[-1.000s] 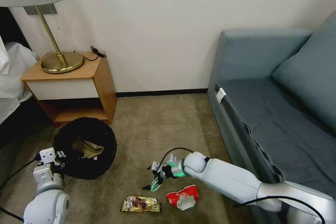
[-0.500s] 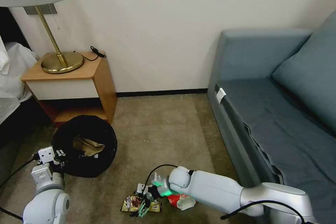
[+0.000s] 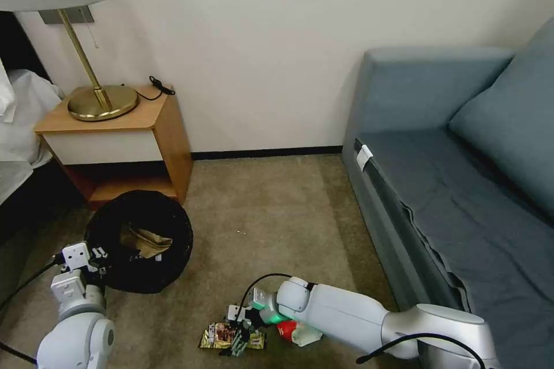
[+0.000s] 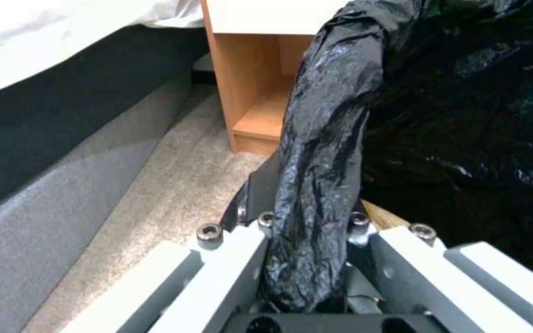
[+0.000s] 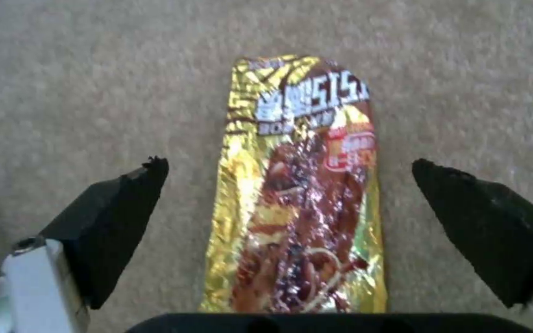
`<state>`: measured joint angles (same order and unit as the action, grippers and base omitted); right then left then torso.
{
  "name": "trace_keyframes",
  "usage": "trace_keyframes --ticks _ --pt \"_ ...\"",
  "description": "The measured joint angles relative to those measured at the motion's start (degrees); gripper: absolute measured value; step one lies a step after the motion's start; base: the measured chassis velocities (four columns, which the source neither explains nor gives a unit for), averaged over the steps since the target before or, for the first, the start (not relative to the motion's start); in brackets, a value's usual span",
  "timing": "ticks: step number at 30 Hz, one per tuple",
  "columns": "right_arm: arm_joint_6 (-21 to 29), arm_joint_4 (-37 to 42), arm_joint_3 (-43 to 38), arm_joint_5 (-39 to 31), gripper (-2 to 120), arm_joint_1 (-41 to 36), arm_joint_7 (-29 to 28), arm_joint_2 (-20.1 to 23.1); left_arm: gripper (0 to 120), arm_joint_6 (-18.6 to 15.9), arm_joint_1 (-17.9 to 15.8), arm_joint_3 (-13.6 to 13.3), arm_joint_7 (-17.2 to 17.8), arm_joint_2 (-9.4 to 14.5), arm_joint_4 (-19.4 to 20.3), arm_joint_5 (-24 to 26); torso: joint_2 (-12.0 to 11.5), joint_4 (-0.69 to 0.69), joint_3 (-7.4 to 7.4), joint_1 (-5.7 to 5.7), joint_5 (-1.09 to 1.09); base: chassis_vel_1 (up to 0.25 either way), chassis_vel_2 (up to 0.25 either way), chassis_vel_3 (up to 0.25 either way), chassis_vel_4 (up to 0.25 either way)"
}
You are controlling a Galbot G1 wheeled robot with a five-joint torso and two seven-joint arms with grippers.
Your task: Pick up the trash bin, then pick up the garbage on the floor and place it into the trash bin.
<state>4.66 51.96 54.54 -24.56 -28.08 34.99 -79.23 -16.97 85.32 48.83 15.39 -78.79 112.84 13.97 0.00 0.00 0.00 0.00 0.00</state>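
Two wrappers (image 3: 232,336) litter beige carpet (image 3: 271,213) beside sofa (image 3: 461,184).

Both arms are glossy white rounded shells with black cables looping off them, the right tool (image 3: 239,341) has a green glow at the wrist and black wedge-shaped fingertips (image 5: 115,217), and the left tool (image 4: 306,259) is white blocky plates studded with silver socket screws.

My right gripper (image 3: 239,347) has dropped low from above the floor, and its open fingers (image 5: 118,217) now sit around the snack wrapper (image 5: 300,194).
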Motion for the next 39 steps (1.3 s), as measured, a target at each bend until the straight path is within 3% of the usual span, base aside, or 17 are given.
trace_keyframes --ticks 6,11,18,19,21,25,33,39 --pt "-1.28 -2.35 -0.77 2.74 100 -0.68 0.34 -0.97 2 0.20 0.14 -0.05 -0.08 -0.31 0.02 -0.18 0.00 0.00 0.00 0.00 0.00 0.000 0.000 0.000 0.000" --pt "-1.60 -3.21 -1.09 3.33 92 -0.80 0.50 -1.45 2 0.37 0.19 -0.07 -0.15 -0.36 0.03 -0.28 0.00 0.00 0.00 0.00 0.00 0.000 0.000 0.000 0.000" --pt "-2.16 -4.49 -1.94 4.35 62 -1.14 1.00 -1.93 2 0.54 0.04 -0.12 -0.37 -0.48 0.03 -0.33 0.00 0.00 0.00 0.00 0.00 0.000 0.000 0.000 0.000" --pt "-2.16 -4.49 -1.94 4.35 62 -1.14 1.00 -1.93 2 0.54 0.04 -0.12 -0.37 -0.48 0.03 -0.33 0.00 0.00 0.00 0.00 0.00 0.000 0.000 0.000 0.000" --pt "-2.27 -4.89 -2.23 4.53 49 -1.14 1.14 -2.12 2 0.56 -0.06 0.02 -0.47 -0.27 -0.02 -0.26 0.00 0.00 0.00 0.00 0.00 0.000 0.000 0.000 0.000" --pt "-2.42 -5.20 -2.54 4.72 41 -1.14 1.39 -2.32 2 0.57 -0.10 0.10 -0.51 -0.14 -0.09 -0.20 0.00 0.00 0.00 0.00 0.01 0.000 0.000 0.000 0.000" --pt "-3.18 -5.69 -3.92 5.92 6 -1.34 2.05 -2.37 2 0.76 -0.23 0.09 -0.62 -0.12 -0.56 -0.16 0.00 0.00 0.00 0.00 0.00 0.000 0.000 0.000 0.000" --pt "-3.48 -5.78 -4.76 6.38 0 -1.37 2.20 -2.38 2 0.79 -0.24 0.13 -0.65 -0.12 -0.57 -0.17 0.00 0.00 0.00 0.00 0.00 0.000 0.000 0.000 0.000"
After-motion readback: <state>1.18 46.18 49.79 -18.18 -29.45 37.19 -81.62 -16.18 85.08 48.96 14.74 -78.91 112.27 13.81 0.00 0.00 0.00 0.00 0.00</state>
